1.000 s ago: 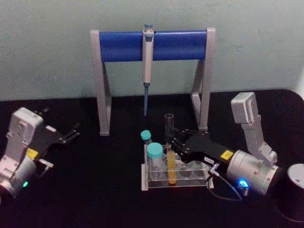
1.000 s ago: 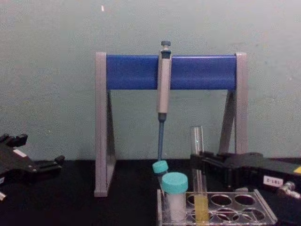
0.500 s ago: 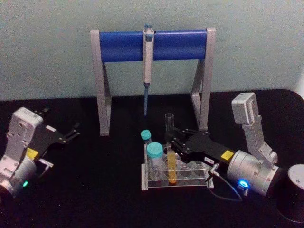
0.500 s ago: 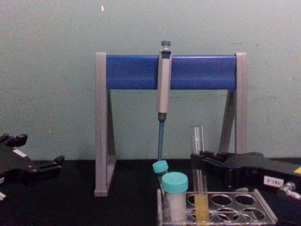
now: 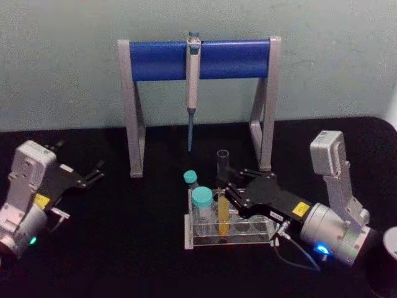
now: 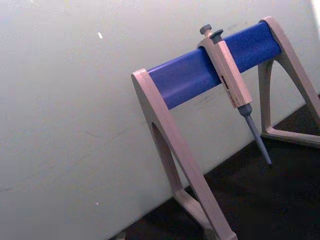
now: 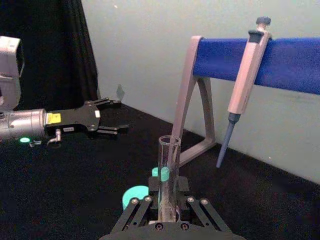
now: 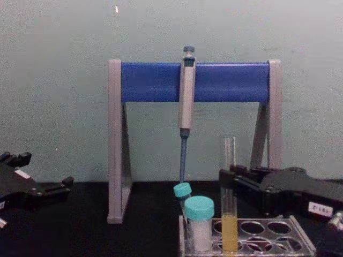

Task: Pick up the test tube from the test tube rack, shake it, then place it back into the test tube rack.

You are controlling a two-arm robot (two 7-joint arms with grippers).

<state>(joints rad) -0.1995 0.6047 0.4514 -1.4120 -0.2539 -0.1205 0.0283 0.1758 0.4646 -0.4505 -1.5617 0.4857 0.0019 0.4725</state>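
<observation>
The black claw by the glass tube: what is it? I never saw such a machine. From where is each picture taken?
It ends one arm of a two-armed robot. Cameras sit on its head, chest and each wrist. On the black table stands a test tube rack with the test tube, yellow liquid inside, a wide teal-capped tube and a small teal-capped tube. Behind, a pipette hangs on a grey-and-blue stand. The right claw grips the test tube; the left claw is open, at the left.
</observation>
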